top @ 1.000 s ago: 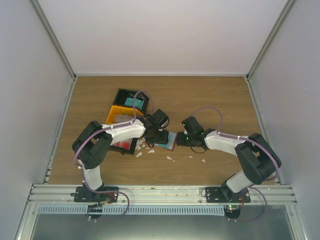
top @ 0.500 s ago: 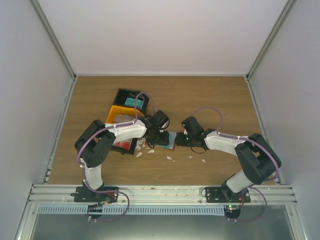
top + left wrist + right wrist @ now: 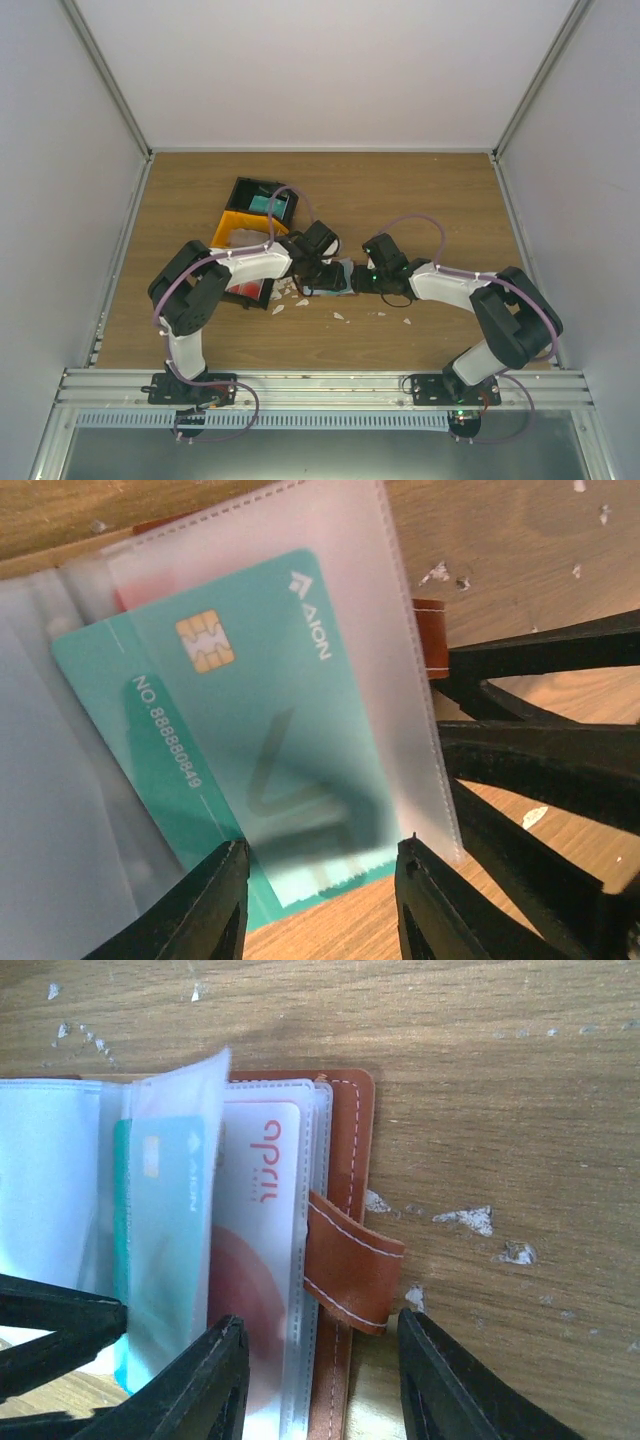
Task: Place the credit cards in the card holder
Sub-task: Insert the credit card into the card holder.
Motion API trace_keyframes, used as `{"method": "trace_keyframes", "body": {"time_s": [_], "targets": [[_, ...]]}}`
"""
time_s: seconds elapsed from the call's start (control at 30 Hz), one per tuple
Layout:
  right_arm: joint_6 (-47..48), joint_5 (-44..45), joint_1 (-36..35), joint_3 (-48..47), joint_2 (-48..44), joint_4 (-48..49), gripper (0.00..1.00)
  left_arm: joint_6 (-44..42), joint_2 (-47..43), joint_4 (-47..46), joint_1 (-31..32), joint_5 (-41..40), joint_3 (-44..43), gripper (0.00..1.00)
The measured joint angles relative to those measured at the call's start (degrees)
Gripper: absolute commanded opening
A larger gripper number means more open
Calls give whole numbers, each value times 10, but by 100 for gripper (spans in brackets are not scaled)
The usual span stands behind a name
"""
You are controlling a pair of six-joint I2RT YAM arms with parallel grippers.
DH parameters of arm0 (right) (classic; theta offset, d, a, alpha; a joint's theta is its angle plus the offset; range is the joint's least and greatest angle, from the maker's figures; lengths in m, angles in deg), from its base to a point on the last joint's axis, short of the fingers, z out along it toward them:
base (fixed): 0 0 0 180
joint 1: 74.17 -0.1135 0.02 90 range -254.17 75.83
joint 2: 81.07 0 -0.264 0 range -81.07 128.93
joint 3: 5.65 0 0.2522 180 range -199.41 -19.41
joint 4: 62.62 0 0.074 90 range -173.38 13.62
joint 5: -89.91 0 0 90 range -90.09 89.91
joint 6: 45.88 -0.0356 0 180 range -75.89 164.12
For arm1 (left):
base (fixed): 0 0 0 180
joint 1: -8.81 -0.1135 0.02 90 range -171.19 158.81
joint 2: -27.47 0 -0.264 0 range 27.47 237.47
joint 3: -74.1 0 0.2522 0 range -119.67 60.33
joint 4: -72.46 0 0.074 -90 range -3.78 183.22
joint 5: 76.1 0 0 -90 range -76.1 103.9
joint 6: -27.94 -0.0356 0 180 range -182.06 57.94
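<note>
Left pincer [image 3: 322, 858]: jaws apart flanking free end of teal credit card [image 3: 240, 730], likely feeding it into clear sleeve [image 3: 330, 580]; whether clamped, cannot tell. Right pincer [image 3: 320, 1325]: jaws apart, straddling strap [image 3: 350, 1270] at 3 o'clock edge of card holder [image 3: 350, 1140], apparently steadying it at tabletop [image 3: 400, 190] centre. Red card [image 3: 265, 1220] sits sleeved. Frosted sleeve blurs teal credit card far end; card holder left half cropped.

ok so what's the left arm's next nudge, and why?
Probably push the teal card a little deeper into the clear sleeve. Its near end sticks out past the sleeve's edge, between the fingers of the left gripper, while the right gripper straddles the card holder.
</note>
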Motion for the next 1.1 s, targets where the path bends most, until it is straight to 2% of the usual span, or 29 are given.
{"method": "trace_keyframes", "body": {"time_s": [0.2,0.33,0.47,0.63,1.1], "targets": [[-7,36,-1,3,-22,-40,43,0,-53,-16,0,-23,27,45],[-9,60,-1,3,-67,-74,48,9,-95,-19,0,-47,35,54],[6,45,-1,3,-82,-70,52,21,-100,-20,-3,-68,39,60],[30,0,-2,3,-42,-52,54,37,-90,-16,-11,-70,47,61],[51,-10,-2,-31,19,-40,36,63,-42,-40,-32,-23,61,58]]}}
